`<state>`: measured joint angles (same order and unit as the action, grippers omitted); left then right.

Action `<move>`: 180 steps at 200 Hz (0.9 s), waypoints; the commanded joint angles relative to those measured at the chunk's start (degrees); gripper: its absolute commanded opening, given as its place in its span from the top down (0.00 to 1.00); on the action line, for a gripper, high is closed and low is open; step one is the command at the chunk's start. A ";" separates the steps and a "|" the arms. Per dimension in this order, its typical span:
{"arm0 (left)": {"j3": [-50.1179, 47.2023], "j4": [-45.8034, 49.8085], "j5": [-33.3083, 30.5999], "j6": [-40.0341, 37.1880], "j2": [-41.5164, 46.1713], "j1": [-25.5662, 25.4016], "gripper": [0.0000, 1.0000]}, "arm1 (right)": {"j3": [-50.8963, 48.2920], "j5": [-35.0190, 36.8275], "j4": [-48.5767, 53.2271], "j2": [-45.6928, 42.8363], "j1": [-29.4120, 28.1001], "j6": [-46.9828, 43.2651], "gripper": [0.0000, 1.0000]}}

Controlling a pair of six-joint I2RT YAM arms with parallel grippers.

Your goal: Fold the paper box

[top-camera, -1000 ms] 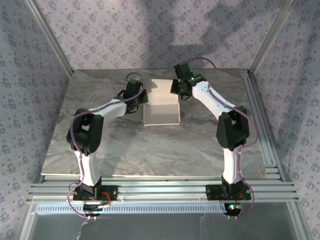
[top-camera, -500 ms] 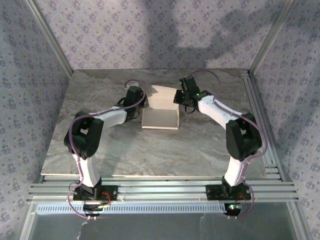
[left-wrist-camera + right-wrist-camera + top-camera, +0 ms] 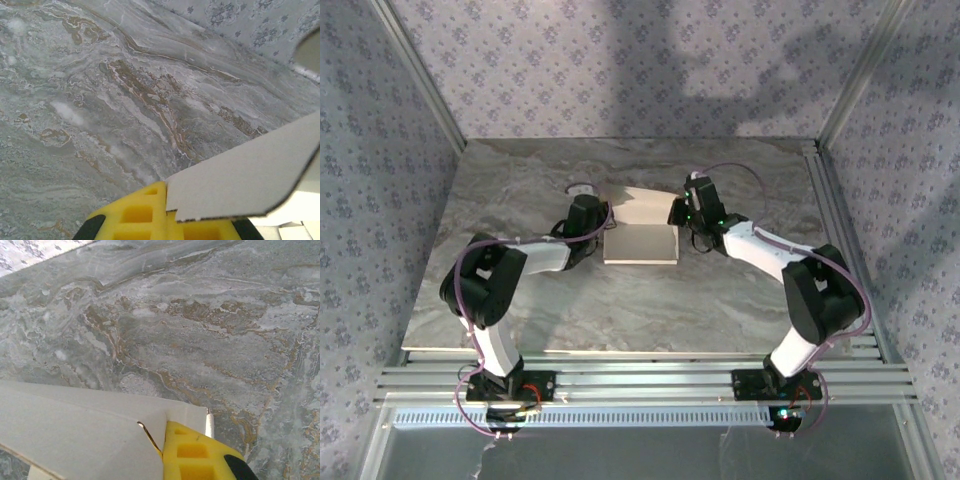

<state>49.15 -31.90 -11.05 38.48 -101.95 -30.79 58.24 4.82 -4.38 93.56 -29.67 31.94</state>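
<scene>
The paper box (image 3: 640,243) is a white cardboard blank on the marble table (image 3: 520,290), its front panel low and a back panel (image 3: 642,197) rising behind it. My left gripper (image 3: 601,229) is at the box's left edge. In the left wrist view its yellow fingers (image 3: 140,215) are closed together with a white flap (image 3: 245,180) caught at the seam. My right gripper (image 3: 678,216) is at the box's right edge. In the right wrist view its yellow finger (image 3: 195,457) presses against a creased white panel (image 3: 75,430), with the other finger's thin edge showing beneath.
Aluminium rails (image 3: 650,380) run along the near edge and the right side of the table. Patterned fabric walls (image 3: 620,70) enclose the back and both sides. Bare marble stretches in front of the box.
Both grippers have come down and toward the near side, drawing the box with them. The box's raised panels now sit lower and flatter than a second ago.
</scene>
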 commanded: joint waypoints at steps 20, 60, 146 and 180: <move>-4.37 -11.78 2.07 1.25 0.57 -1.92 0.98 | -7.56 -1.15 -4.65 -3.21 -2.05 2.20 1.00; -6.15 -12.82 3.09 -2.12 1.21 -2.85 0.97 | -9.93 0.38 -6.44 -4.45 -2.06 -0.67 1.00; -14.28 -21.84 1.80 -3.82 -0.28 -5.55 0.96 | -19.08 2.66 -13.30 -5.48 -3.86 -3.90 1.00; -15.95 -25.34 0.42 -6.10 -1.84 -7.29 0.96 | -21.04 5.32 -13.10 -5.58 -6.01 -5.25 1.00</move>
<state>34.61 -53.39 -12.71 34.46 -101.80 -35.57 40.10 10.87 -22.37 87.35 -32.82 28.14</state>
